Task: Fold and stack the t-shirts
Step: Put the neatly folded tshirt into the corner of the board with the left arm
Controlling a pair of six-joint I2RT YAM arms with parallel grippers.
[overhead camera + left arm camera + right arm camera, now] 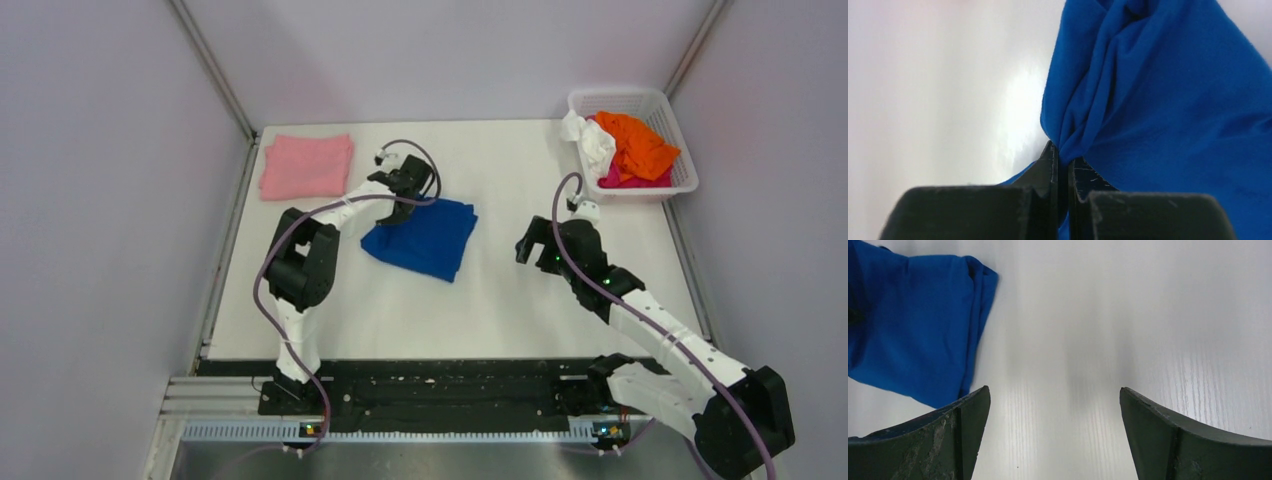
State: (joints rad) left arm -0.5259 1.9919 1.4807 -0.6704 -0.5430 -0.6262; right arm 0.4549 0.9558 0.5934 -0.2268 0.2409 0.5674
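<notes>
Royal blue cloth t-shirt (425, 238) lies near the middle of the white desk (520, 300), folded into a rough square that sits turned at an angle. No print shows on its upper face. The left arm (300, 265) reaches over its far left corner, and the left jaws are pressed together on a gathered pinch of the blue cloth. In the left wrist view the fabric (1158, 100) rises from between the two black fingers (1045, 167) in bunched, drawn-up folds, with the pale desk (948, 100) showing to the left of it.

The right arm (640, 320) stretches in from the near right corner, and the right jaws stand spread wide with nothing between them, over bare desk to the right of the blue t-shirt and apart from it. In the right wrist view the two dark fingers (948, 435) frame plain white desk (1098, 315), and the layered folded edge of the blue t-shirt (913, 340) lies at the upper left, running down behind the tip of the left-hand finger.

A plain pink cloth t-shirt (306, 166), folded flat into a neat rectangle, rests at the far left corner of the desk, near the blue one but not touching it. At the far right corner sits a white plastic mesh basket (610, 93). A crumpled orange t-shirt (635, 145) is heaped in it on top of a magenta t-shirt (630, 181), and a white t-shirt (592, 140) spills over the basket's left rim.
</notes>
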